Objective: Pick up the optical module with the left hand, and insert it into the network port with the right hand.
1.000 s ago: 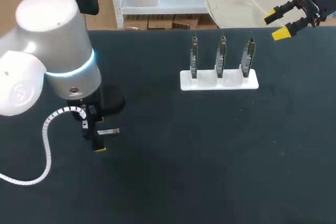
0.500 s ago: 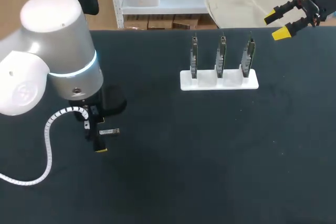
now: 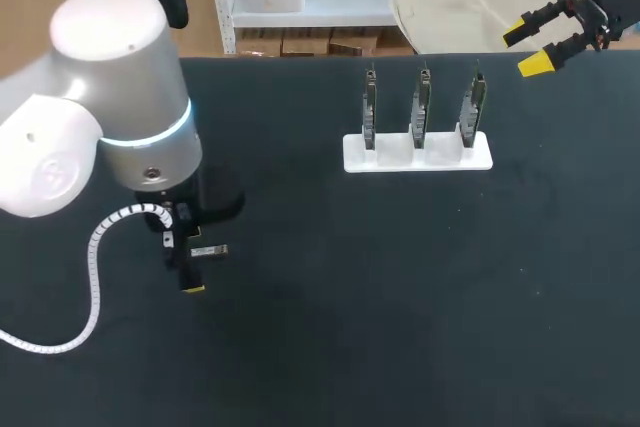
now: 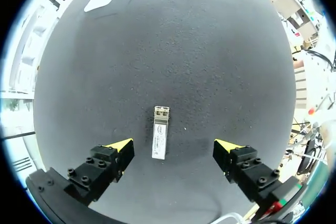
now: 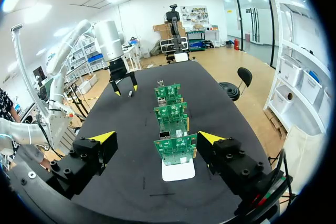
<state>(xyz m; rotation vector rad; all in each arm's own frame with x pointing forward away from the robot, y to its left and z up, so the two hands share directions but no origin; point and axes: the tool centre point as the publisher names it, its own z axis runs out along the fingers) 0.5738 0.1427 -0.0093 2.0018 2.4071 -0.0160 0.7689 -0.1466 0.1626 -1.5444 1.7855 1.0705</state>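
Matte black bench [image 3: 400, 297], finely speckled and flat right across. On it lies the optical module [image 4: 160, 139], a slim metal bar with a pale label, flat on the surface between the left fingers [image 4: 119, 145]. Those are spread wide, yellow wedge tips clear of it on both sides, gripping nothing. Toward the far side, a white rack [image 3: 418, 152] stands three green circuit boards [image 3: 422, 107] upright in a row. The right fingers [image 5: 103, 137] hang wide apart near the bench's far edge, holding nothing, with the boards ahead.
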